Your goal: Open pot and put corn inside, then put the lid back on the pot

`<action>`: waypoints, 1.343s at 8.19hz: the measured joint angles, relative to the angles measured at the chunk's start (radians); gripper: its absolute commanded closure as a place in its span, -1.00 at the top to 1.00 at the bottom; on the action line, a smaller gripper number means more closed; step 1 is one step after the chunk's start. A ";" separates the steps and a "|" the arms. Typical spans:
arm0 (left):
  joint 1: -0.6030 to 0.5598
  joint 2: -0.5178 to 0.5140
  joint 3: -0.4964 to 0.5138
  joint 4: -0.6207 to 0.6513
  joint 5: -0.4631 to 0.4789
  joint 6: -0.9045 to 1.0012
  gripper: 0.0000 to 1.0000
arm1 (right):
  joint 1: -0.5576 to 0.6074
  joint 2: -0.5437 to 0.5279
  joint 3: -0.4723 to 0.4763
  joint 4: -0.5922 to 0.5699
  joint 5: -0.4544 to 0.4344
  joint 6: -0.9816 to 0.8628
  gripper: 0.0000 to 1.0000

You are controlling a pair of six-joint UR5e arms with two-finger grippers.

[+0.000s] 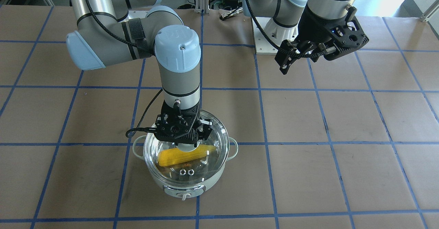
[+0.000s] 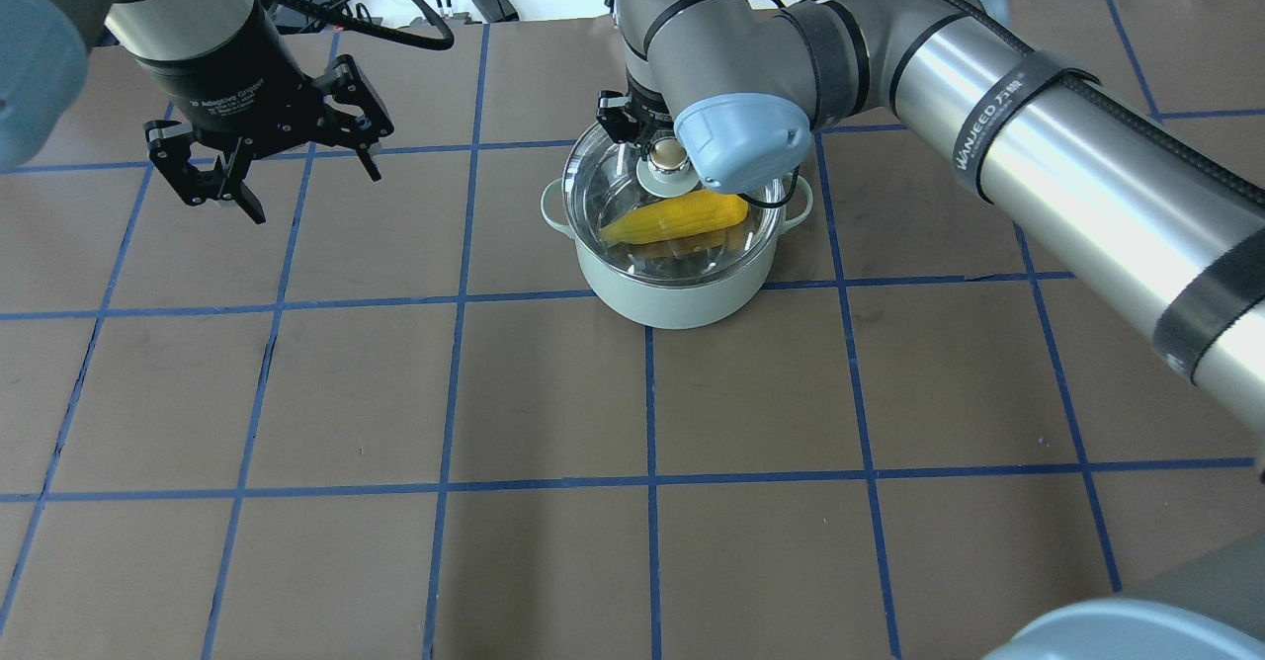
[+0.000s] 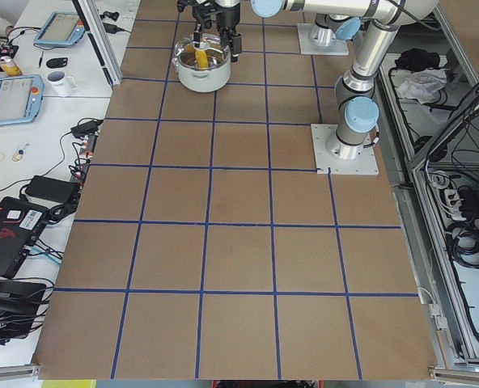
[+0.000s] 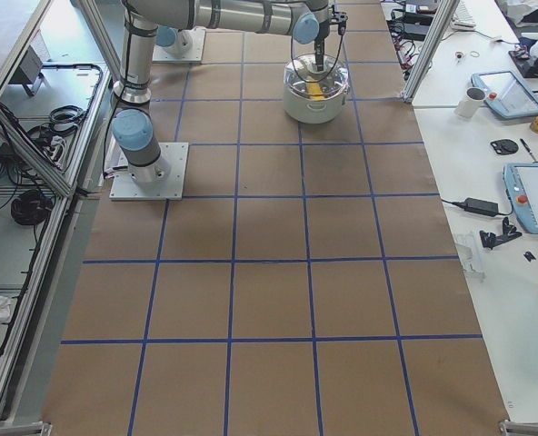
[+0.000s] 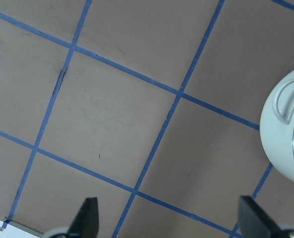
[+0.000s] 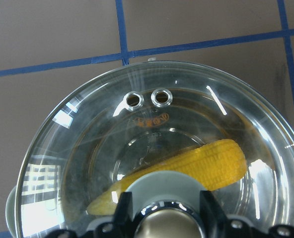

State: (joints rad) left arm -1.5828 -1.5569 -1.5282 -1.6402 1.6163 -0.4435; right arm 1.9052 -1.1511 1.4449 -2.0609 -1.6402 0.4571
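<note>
The pale mint-green pot [image 1: 185, 188] stands on the table, also in the overhead view [image 2: 672, 299]. The clear glass lid [image 1: 209, 160] rests on its rim. The yellow corn [image 1: 171, 157] lies inside the pot under the glass, also in the right wrist view [image 6: 211, 161]. My right gripper [image 1: 184, 146] points straight down over the lid's centre. Its fingers [image 6: 123, 208] stand close against both sides of the beige-capped knob [image 6: 162, 223]. My left gripper [image 2: 296, 181] is open and empty, raised well to the side of the pot; its wrist view shows one pot handle [image 5: 288, 101].
The table is brown paper with a blue tape grid [image 2: 647, 393]. The arms' base plates [image 1: 265, 40] lie at the robot's edge. A bench with tablets and a mug [image 4: 473, 102] stands along the table side opposite the arms' bases.
</note>
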 measured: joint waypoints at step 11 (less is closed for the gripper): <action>-0.002 -0.020 -0.002 0.043 -0.007 0.386 1.00 | -0.002 0.002 0.012 0.000 0.001 0.011 -1.00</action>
State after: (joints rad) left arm -1.5846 -1.5771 -1.5306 -1.5967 1.6088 -0.0576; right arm 1.9030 -1.1490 1.4572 -2.0607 -1.6391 0.4686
